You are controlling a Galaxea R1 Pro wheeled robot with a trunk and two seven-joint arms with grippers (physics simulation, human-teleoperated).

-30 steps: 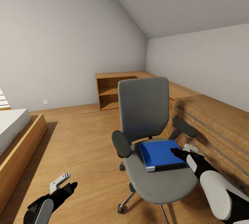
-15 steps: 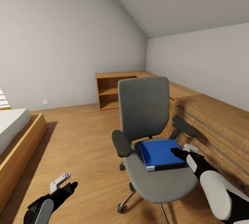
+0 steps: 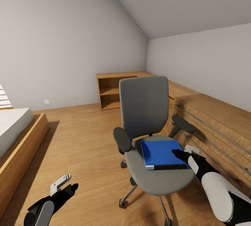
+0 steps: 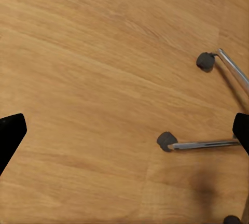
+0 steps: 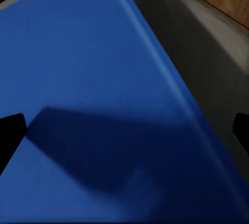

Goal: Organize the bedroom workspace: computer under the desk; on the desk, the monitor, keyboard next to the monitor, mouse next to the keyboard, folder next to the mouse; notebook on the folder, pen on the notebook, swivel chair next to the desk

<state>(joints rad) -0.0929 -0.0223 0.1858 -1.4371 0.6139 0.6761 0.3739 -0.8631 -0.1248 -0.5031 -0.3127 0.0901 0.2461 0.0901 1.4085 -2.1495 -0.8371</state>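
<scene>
Head view shows the swivel chair (image 3: 153,142) on the wood floor (image 3: 83,138), with the folder (image 3: 162,154) lying flat on its grey seat, toward the seat's right edge. The right gripper (image 3: 184,152) hangs just over the folder's right edge, its fingers spread wide and holding nothing. From the right wrist view the folder (image 5: 104,105) is very close below. The left gripper (image 3: 66,183) is low over the floor, well apart from the chair, fingers spread wide and empty. A low wood shelf (image 3: 115,91) stands in the far corner.
</scene>
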